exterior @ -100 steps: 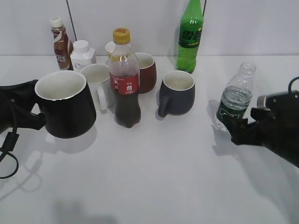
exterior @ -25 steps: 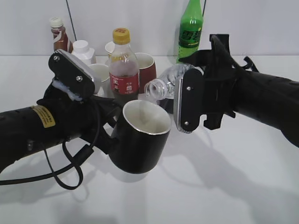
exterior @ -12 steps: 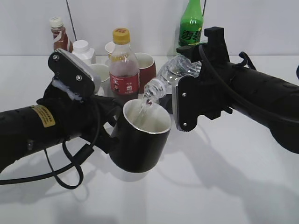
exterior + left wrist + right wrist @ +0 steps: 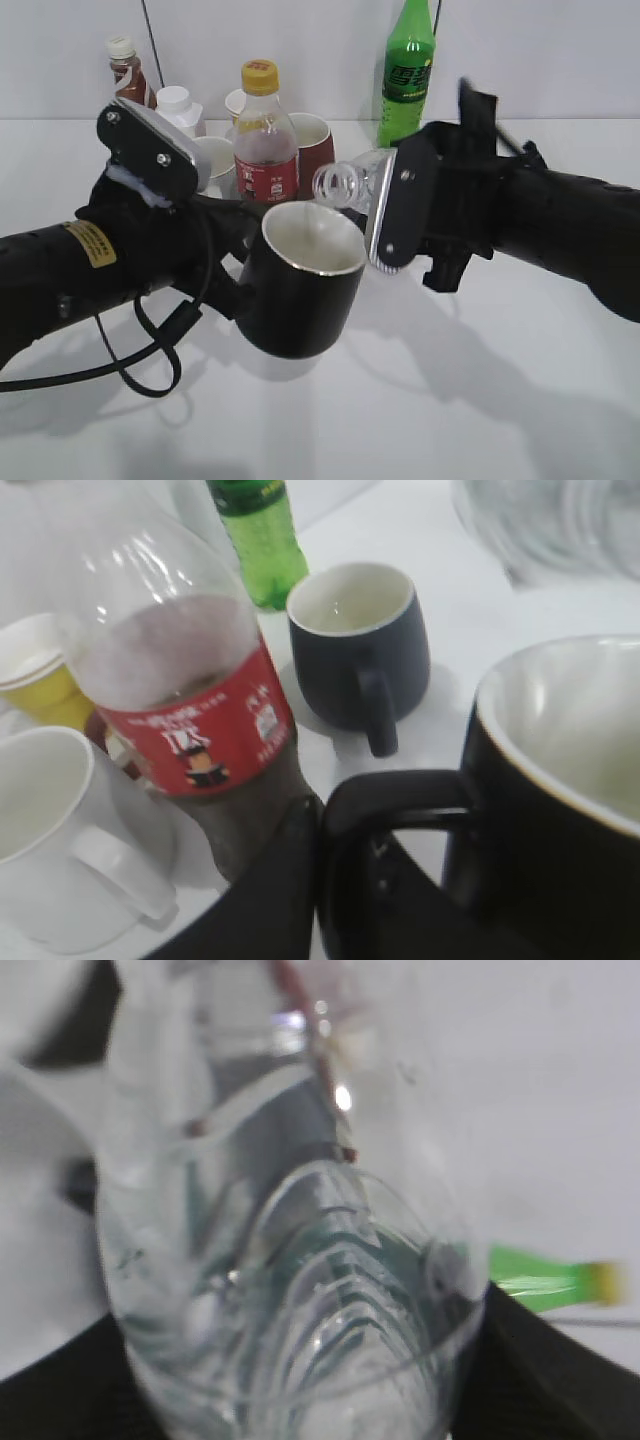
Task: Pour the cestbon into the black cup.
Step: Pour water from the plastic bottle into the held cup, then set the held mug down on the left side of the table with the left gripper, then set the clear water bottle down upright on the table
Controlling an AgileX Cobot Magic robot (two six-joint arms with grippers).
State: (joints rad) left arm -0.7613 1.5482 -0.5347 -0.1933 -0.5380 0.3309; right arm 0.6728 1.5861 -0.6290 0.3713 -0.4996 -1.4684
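A: The cestbon [image 4: 352,183] lies nearly level in mid-air, its mouth just above the black cup [image 4: 300,285]'s far rim. The right gripper [image 4: 385,200] is clamped round its body.

B: The left gripper [image 4: 305,880] pinches the cup's handle, lifted off the table [image 4: 500,400]. Cola bottle [image 4: 265,135] just behind, green bottle [image 4: 408,62] far right.

Glossy black mug with white interior [image 4: 300,285] sits front centre, held up off the white table [image 4: 480,400] by the left gripper [image 4: 300,880] at its handle. Small clear ribbed plastic water bottle [image 4: 350,185], lying near-horizontal in the right gripper [image 4: 400,215], has its mouth just above the mug's rim. Behind: yellow-capped cola bottle with red label [image 4: 265,135], dark red mug [image 4: 315,140], white mug [image 4: 212,160]. Tall bright-green soda bottle [image 4: 408,70] far back right.
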